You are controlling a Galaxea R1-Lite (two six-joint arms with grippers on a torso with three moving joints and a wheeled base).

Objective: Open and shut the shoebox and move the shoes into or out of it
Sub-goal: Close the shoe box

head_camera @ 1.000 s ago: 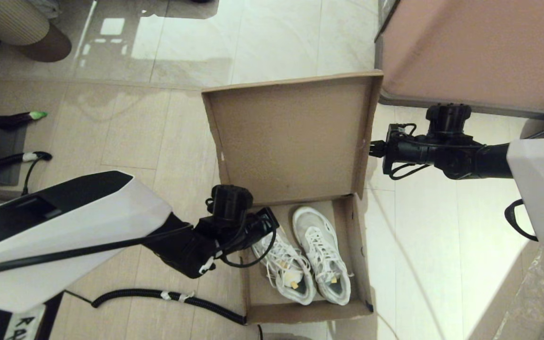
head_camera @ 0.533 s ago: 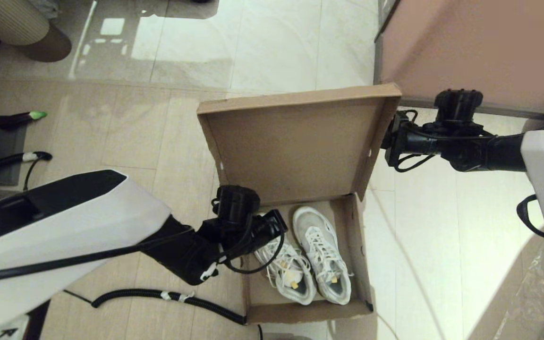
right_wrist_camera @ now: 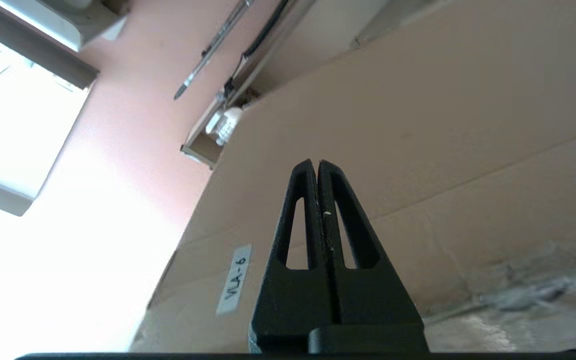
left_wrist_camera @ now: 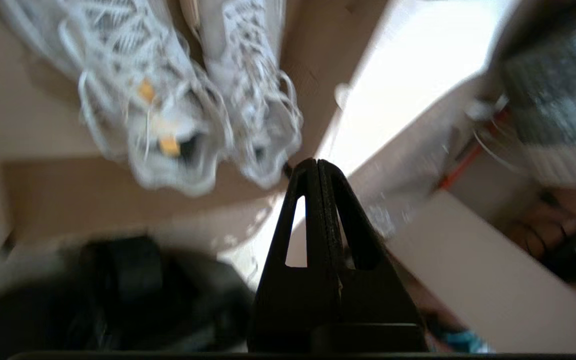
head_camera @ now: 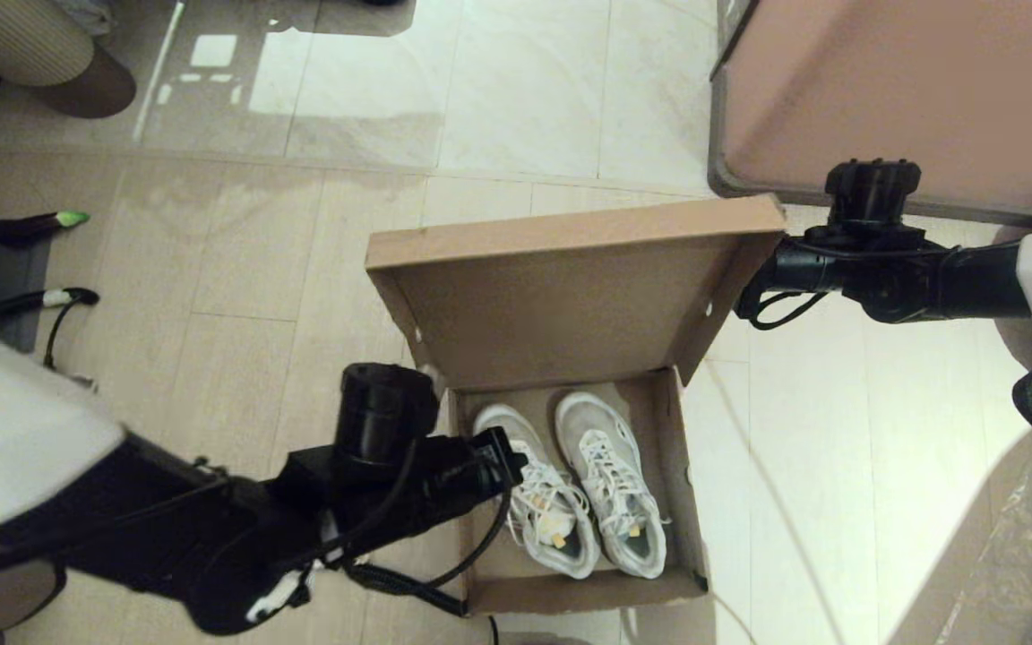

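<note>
The brown cardboard shoebox (head_camera: 673, 502) stands open on the floor, its hinged lid (head_camera: 561, 296) leaning forward over the base. Both white sneakers (head_camera: 610, 484) lie side by side inside, toes toward the lid; the left wrist view shows them blurred (left_wrist_camera: 168, 110). My left gripper (left_wrist_camera: 316, 162) is shut and empty, hovering at the box's left wall beside the left shoe, its wrist (head_camera: 444, 470) over that wall. My right gripper (right_wrist_camera: 316, 162) is shut and empty, tips at the lid's outer face near a white label (right_wrist_camera: 234, 280). In the head view the lid's right flap hides them.
A large pinkish-brown block with a grey rim (head_camera: 910, 90) stands at the back right, just behind my right arm (head_camera: 874, 278). A corrugated black cable (head_camera: 391, 578) lies by the box's front-left corner. A dark object with a green tip (head_camera: 68, 218) sits far left.
The lid has tipped forward and down over the box while my right arm rose behind it. My left arm pulled back toward the box's left edge and rose higher.
</note>
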